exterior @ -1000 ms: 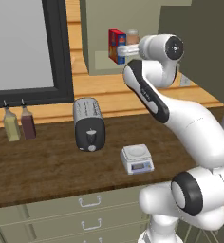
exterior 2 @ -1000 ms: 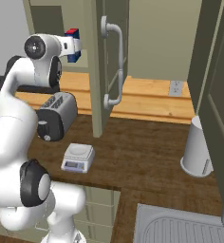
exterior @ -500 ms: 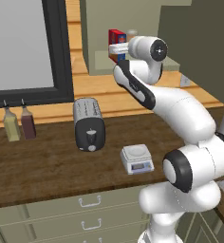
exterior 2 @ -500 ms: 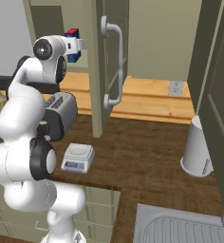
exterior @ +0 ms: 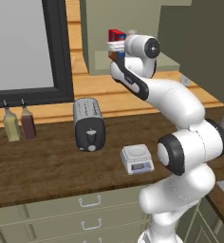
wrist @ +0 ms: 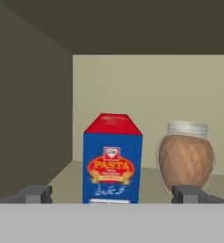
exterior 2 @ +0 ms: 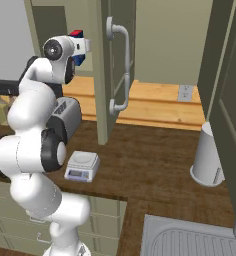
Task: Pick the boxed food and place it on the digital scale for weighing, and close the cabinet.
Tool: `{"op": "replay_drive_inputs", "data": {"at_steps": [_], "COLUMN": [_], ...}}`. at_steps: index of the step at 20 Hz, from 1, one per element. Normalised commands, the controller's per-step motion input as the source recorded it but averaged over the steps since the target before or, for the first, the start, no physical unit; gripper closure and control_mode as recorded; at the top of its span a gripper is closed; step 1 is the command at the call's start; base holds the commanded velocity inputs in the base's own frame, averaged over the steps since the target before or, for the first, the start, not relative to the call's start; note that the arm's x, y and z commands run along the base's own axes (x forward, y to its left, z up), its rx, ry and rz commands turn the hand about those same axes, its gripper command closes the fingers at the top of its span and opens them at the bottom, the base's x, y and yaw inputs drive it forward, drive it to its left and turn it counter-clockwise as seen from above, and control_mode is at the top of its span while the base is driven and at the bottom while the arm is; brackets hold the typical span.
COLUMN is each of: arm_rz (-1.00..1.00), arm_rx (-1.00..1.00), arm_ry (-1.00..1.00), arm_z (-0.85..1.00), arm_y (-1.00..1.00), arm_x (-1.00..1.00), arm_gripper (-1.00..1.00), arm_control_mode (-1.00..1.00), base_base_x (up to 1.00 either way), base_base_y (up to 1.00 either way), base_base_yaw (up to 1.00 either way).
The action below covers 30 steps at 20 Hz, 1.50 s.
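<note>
Claw [wrist: 111, 193] spread wide, level inside cabinet [exterior 2: 102, 70], facing boxed food [wrist: 112, 159] beside jar [wrist: 185, 160].

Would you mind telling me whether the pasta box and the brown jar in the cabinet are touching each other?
Apart. The hand view shows the boxed food and the brown jar upright side by side, with a strip of cabinet back wall and shelf visible between them.

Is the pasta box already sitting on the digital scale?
No, the pasta box stands upright on the cabinet shelf beside a brown jar, while the digital scale on the counter has nothing on its platform.
</note>
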Motion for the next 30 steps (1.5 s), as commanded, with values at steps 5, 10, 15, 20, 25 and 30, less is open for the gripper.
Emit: {"op": "replay_drive_inputs", "data": {"at_steps": [5,10,15,20,25,30], "arm_rz": [0.0,0.0,0.0,0.0,0.0,0.0], "arm_rx": [0.0,0.0,0.0,0.0,0.0,0.0], "arm_ry": [0.0,0.0,0.0,-0.03,-0.14,-0.22], "arm_z": [0.0,0.0,0.0,0.0,0.0,0.01], "arm_y": [0.07,0.09,0.02,0.05,0.0,0.0], "arm_x": [0.32,0.44,0.18,-0.08,-0.69,-0.99], "arm_gripper": [-1.0,1.0,1.0,1.0,1.0,1.0], "arm_control_mode": [-1.0,-1.0,-1.0,-1.0,-1.0,-1.0], "base_base_x": [0.0,0.0,0.0,0.0,0.0,0.0], "base_base_y": [0.0,0.0,0.0,0.0,0.0,0.0], "base_base_yaw": [0.0,0.0,0.0,0.0,0.0,0.0]}}
